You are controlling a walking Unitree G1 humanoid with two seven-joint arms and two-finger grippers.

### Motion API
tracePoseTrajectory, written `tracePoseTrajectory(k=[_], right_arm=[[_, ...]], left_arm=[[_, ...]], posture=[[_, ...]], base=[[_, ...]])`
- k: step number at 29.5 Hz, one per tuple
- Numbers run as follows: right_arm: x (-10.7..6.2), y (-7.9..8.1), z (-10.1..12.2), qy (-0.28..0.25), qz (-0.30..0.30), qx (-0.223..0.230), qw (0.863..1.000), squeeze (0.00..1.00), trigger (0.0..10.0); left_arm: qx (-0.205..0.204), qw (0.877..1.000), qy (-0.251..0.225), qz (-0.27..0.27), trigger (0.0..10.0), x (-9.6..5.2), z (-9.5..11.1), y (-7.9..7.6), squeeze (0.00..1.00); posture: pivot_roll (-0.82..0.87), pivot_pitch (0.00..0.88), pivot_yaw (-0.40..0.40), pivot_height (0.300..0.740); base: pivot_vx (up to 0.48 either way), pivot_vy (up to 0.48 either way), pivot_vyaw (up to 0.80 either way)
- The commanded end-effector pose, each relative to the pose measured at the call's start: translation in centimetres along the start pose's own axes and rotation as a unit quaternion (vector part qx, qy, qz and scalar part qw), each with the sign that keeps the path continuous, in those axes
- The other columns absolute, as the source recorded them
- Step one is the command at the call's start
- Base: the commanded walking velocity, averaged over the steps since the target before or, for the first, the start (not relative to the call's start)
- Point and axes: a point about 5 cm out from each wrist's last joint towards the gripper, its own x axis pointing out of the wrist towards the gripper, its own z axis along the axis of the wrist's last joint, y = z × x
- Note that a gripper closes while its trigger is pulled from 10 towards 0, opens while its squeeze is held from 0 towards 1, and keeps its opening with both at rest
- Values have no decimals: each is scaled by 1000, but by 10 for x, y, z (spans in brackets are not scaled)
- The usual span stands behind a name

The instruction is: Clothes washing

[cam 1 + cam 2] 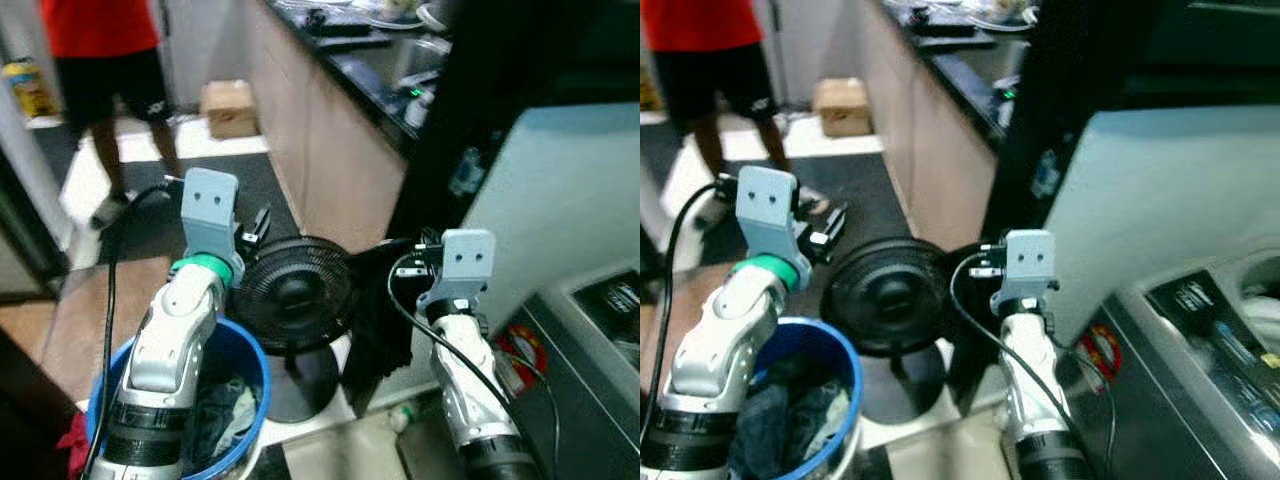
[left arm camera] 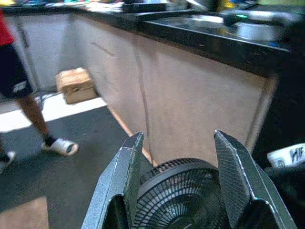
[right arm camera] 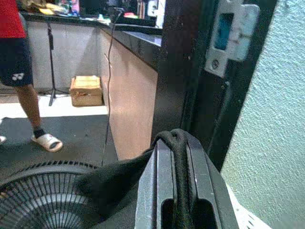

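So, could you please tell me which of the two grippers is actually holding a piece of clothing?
The right gripper: its fingers are shut on a black garment that hangs beside the fan. The left gripper is open, holding nothing.

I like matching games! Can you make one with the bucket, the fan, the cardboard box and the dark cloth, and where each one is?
Things:
1. bucket
2. fan
3. cardboard box
4. dark cloth

Places:
A. on the floor, far back by the counter
B. pinched in the right gripper
C. under the left arm, with clothes inside
D. between the two arms, on a round base

Pairs: 1-C, 2-D, 3-A, 4-B
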Motion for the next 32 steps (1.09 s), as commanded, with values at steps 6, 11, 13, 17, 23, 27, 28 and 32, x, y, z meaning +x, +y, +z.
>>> tracePoseTrajectory(k=[6,11,13,17,23,27,28,32], right_arm=[[24,-10,57,-114,-17,-8,993,0,10000],[28,-2,75,-148,-5,-5,989,0,10000],[28,0,78,-153,-2,-5,988,0,10000],[28,5,84,-164,7,-7,986,0,10000],[26,7,89,-175,12,-15,984,0,10000],[24,10,89,-179,24,-32,983,0,10000],[23,12,87,-178,32,-40,983,0,10000],[21,15,85,-177,40,-45,982,0,10000]], left_arm=[[-7,990,-135,-35,10000,6,71,7,0],[-23,975,-214,-60,10000,3,111,3,0],[-18,972,-224,-63,10000,3,116,2,0],[-11,970,-234,-64,10000,4,123,1,0],[18,971,-227,-74,10000,0,120,-5,0],[30,972,-216,-83,10000,-3,114,-11,0],[24,974,-207,-84,10000,-4,110,-12,0],[4,978,-192,-77,10000,-6,103,-12,0]], posture=[[133,0,18,740],[141,0,14,740],[141,0,14,740],[143,0,14,740],[143,0,14,740],[133,0,13,740],[134,0,8,740],[135,0,4,740]], base=[[0,0,-800],[0,0,-800],[0,0,-800],[0,0,-800],[0,0,-800],[0,0,-800],[0,0,-800],[0,0,-800]])
